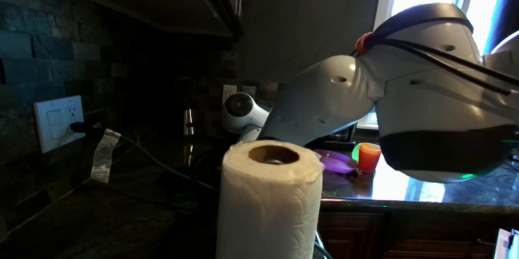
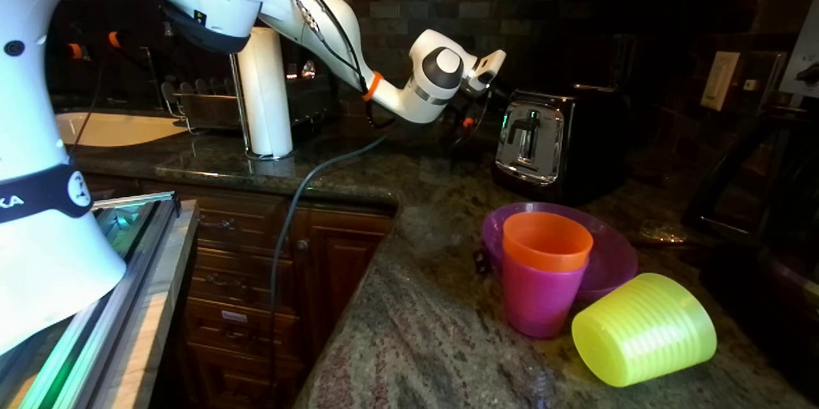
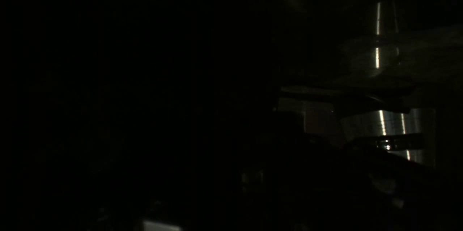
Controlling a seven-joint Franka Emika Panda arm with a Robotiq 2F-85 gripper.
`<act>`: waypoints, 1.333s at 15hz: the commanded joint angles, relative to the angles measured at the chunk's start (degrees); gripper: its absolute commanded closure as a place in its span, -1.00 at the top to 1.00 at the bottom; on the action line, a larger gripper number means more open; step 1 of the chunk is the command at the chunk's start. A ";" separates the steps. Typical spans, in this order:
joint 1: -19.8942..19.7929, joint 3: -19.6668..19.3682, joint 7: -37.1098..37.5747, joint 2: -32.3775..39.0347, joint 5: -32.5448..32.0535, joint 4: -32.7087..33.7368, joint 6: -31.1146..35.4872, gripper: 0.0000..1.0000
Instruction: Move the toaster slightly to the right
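The toaster (image 2: 556, 146) is a dark boxy appliance with a shiny metal end panel and a black lever. It stands upright on the counter in an exterior view. I cannot make it out in the other exterior picture. The arm's white wrist (image 2: 436, 73) is just left of the toaster's upper edge. My gripper beyond it is lost in the dark, so its fingers and any contact with the toaster cannot be told. The wrist view is almost black. It shows a glinting metal surface (image 3: 383, 122) at the right with a dark bar across it; I cannot tell what it is.
A paper towel roll (image 1: 269, 210) stands upright, also seen at the back (image 2: 267, 95). Stacked orange and pink cups (image 2: 544, 281), a purple plate (image 2: 611, 249) and a tipped yellow-green cup (image 2: 643, 332) are in front of the toaster. A cable (image 2: 307, 185) hangs over the counter edge.
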 commanded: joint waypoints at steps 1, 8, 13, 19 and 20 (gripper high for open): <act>-3.34 5.64 -3.25 -10.22 -4.01 0.36 1.80 -1.00; -9.20 24.26 -23.62 -33.33 -6.68 -3.86 5.98 -1.00; -14.83 39.91 -40.31 -49.42 -4.50 -14.42 6.38 -1.00; -28.34 58.82 -56.51 -65.03 1.28 -32.15 0.67 -1.00; -29.34 59.52 -58.27 -67.43 2.08 -35.24 -1.62 -1.00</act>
